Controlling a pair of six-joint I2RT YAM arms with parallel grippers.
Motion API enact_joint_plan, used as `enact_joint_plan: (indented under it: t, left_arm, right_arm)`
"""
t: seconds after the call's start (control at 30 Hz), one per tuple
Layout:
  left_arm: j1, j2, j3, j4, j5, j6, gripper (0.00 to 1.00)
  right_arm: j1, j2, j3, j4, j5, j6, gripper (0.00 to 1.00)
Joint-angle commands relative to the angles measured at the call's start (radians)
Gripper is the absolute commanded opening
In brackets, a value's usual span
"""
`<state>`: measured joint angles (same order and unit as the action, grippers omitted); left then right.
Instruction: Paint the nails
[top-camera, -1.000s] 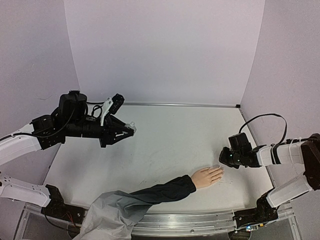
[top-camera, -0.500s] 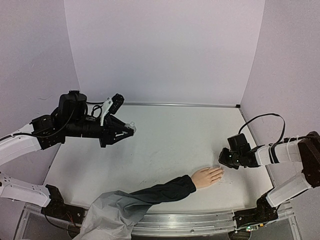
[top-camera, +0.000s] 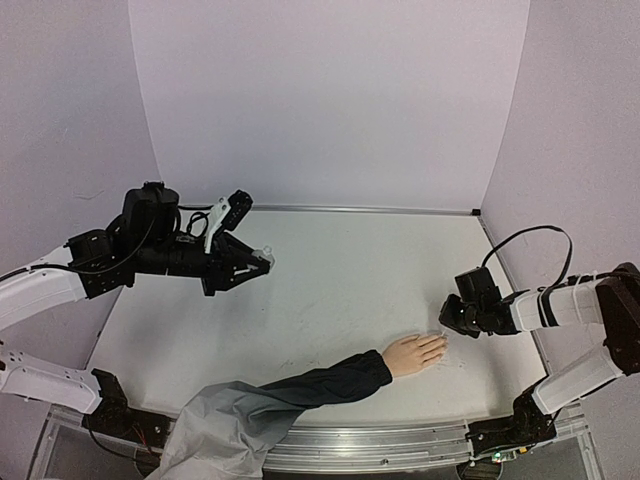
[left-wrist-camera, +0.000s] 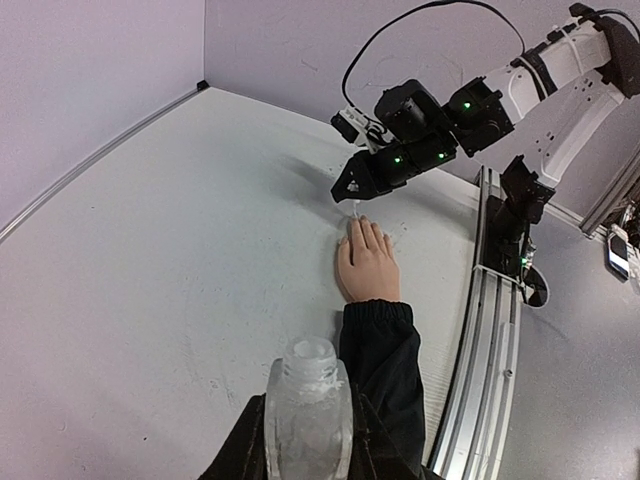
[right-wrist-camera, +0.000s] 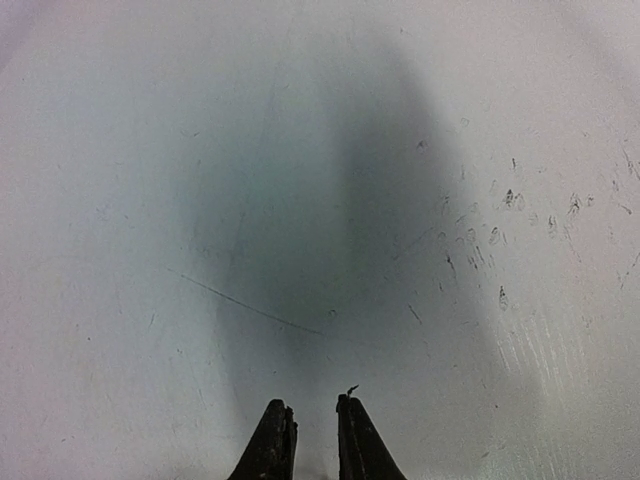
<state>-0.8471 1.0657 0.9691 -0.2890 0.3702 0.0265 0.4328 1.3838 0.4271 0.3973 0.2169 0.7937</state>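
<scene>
left arm (top-camera: 100, 265): white link shells (top-camera: 35, 290) joined by black motor housings (top-camera: 145, 212)
right arm (top-camera: 560, 305): thin black cable loop (top-camera: 540, 228) strung over it, green lights (left-wrist-camera: 466, 103) dotted along
ends: matte black tapered fingers (right-wrist-camera: 270, 440) fitted

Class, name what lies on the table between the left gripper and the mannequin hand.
Nothing: only bare, scuffed table separates the left gripper from the mannequin hand, as the top external view shows.

Soft even light; a broad blurred shadow fills the right-wrist view.
</scene>
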Motion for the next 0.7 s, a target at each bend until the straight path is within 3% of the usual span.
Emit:
enact_joint_plan:
  t: [0.0, 0.23, 0.67]
  left_arm:
    - [0.002, -0.001, 0.061, 0.034, 0.001, 0.012, 0.00]
    - [0.002, -0.007, 0.061, 0.033, -0.001, 0.012, 0.00]
    - [0.002, -0.035, 0.045, 0.033, 0.006, -0.010, 0.00]
  right_arm:
    - [0.000, 0.007, 0.011, -0.006, 0.051, 0.020, 0.00]
    - [-0.001, -0.040, 0.014, -0.013, 0.062, 0.019, 0.00]
    - [0.000, -0.053, -0.005, -0.028, -0.079, -0.038, 0.00]
